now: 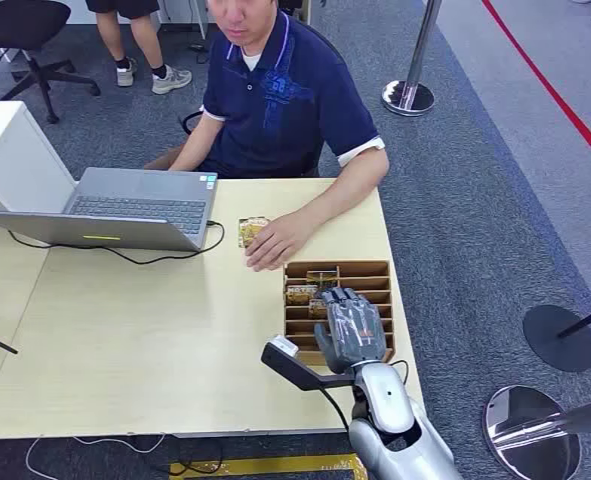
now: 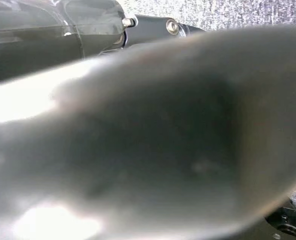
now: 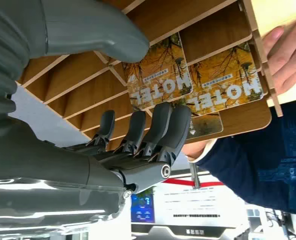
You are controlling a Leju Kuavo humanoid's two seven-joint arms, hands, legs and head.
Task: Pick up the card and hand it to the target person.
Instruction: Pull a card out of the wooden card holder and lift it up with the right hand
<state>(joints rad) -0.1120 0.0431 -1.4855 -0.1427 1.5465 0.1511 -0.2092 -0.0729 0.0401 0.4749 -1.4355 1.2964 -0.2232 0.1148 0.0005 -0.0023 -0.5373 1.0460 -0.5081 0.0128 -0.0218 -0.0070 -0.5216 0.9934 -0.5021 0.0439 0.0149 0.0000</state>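
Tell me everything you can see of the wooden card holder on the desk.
The wooden card holder is a flat brown slatted rack, seemingly thin plywood, lying near the desk's right edge. Thin dividers split it into slots. Yellow-printed cards marked HOTEL sit in slots at the end nearest the person. The right hand hovers over it, fingers apart. The person's hand rests beside its far corner.

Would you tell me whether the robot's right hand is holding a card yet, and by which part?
Nothing is held. The right hand hovers over the wooden card holder, thumb and fingers apart, with the hotel cards in their slots.
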